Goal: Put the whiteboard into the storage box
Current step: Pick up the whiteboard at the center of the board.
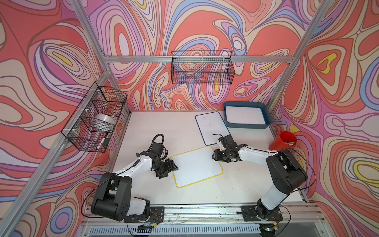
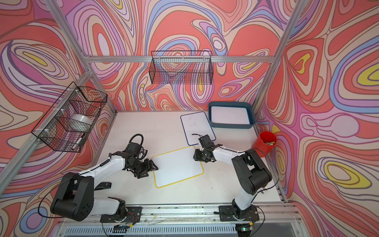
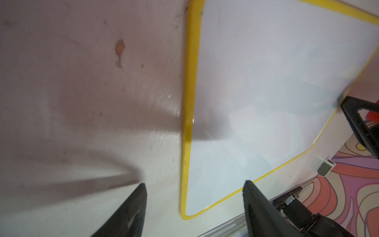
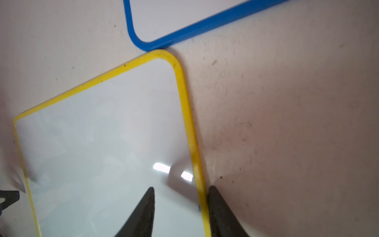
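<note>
A yellow-framed whiteboard (image 1: 196, 166) (image 2: 178, 166) lies flat mid-table. My left gripper (image 1: 174, 166) (image 3: 195, 183) is open, its tips straddling the board's near-left corner (image 3: 266, 82). My right gripper (image 1: 215, 157) (image 4: 182, 187) is open at the opposite edge, one finger over the white face (image 4: 102, 133) and the other on the table against the yellow frame. Behind it, corner to corner, lies a blue-framed whiteboard (image 1: 212, 128) (image 4: 184, 16). The dark teal storage box (image 1: 246, 125) (image 2: 231, 125) stands at the back right, and another whiteboard (image 1: 244, 116) lies in it.
A red bucket (image 1: 284, 141) hangs at the table's right edge. One black wire basket (image 1: 202, 67) is on the back wall, and another (image 1: 96, 119) on the left wall holds a white bowl and a marker. An aluminium rail (image 1: 205, 210) runs along the front.
</note>
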